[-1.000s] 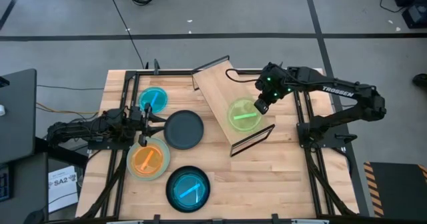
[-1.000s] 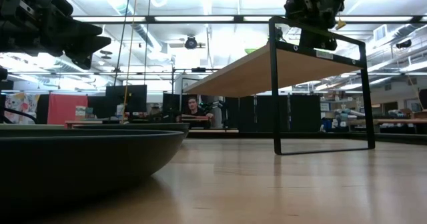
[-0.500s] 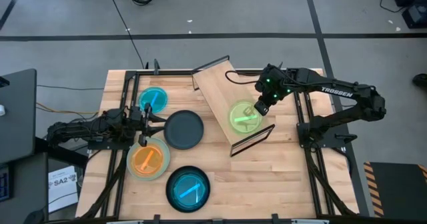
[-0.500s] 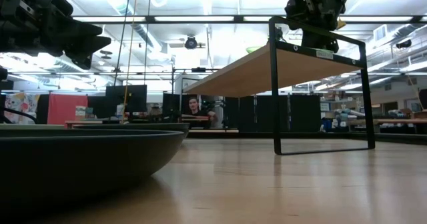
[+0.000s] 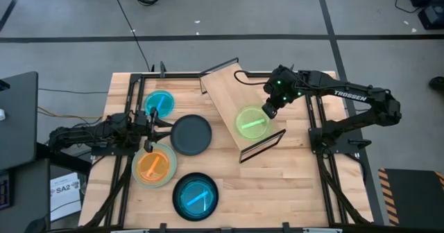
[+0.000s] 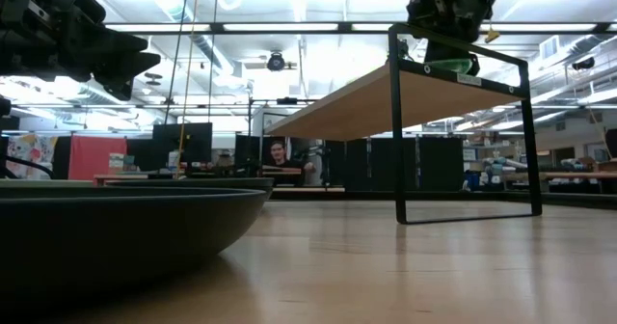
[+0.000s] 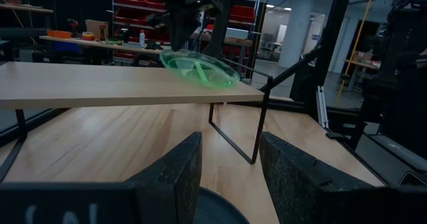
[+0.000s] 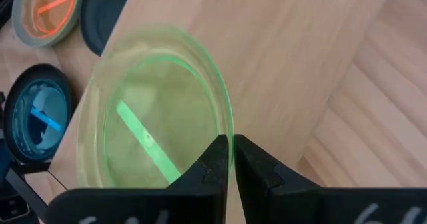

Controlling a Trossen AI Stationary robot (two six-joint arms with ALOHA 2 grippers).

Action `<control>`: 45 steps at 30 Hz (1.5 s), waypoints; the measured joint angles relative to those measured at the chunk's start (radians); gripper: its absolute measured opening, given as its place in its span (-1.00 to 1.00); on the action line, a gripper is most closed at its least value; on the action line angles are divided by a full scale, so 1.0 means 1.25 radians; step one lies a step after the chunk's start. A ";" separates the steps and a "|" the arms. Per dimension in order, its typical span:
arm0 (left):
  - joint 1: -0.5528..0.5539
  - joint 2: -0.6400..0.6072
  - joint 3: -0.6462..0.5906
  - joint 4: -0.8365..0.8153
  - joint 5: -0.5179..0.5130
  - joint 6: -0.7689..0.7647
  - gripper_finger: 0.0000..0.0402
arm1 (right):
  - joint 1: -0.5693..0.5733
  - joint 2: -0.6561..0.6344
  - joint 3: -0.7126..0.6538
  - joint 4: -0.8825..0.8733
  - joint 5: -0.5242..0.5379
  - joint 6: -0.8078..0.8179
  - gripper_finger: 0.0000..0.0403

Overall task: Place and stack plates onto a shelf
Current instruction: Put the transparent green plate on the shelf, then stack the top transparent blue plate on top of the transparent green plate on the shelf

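Observation:
The bright green plate [image 5: 251, 122] lies on the pale wood shelf [image 5: 225, 91], which stands slantwise on the table's far right part. My right gripper [image 5: 269, 109] is at the plate's far right rim, shut on it. In the low view the plate [image 6: 448, 66] shows just under that gripper [image 6: 445, 44]. My left gripper [image 7: 230, 167] waits open and level at the table's left, just short of the dark grey plate [image 5: 191, 134], touching nothing. My right gripper pinches the green plate's rim [image 8: 227, 134] between its two fingers, on the plate's far right side. The fingers slant down from the far right. The held rim [image 7: 168, 55] is raised a little, and the plate's opposite edge [image 7: 230, 81] rests on the shelf board.
On the tabletop to the left lie a teal plate [image 5: 161, 102], an orange plate on a pale green one [image 5: 154, 165] and a blue one in a black plate [image 5: 195, 196]. Black wire frames [image 5: 262, 146] stand at the shelf's ends.
My right gripper has tipped a little without leaving the plate's rim. The green plate has slid slightly toward the table's left on the shelf board, and its edge now shows under the gripper in the low view.

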 joint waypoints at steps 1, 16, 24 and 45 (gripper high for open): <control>0.000 0.000 0.000 0.000 0.000 0.000 -0.22 | 0.000 0.000 0.000 0.002 0.000 0.000 -0.83; 0.000 0.000 0.000 0.000 0.000 0.000 -0.22 | 0.000 0.000 0.000 0.020 0.006 -0.001 -0.39; 0.000 0.000 0.000 0.000 0.000 0.000 -0.22 | 0.000 0.000 0.001 0.019 0.050 -0.009 -0.34; 0.000 0.000 0.000 0.099 0.000 -0.021 -0.22 | 0.058 -0.094 0.001 0.019 0.144 -0.098 -0.34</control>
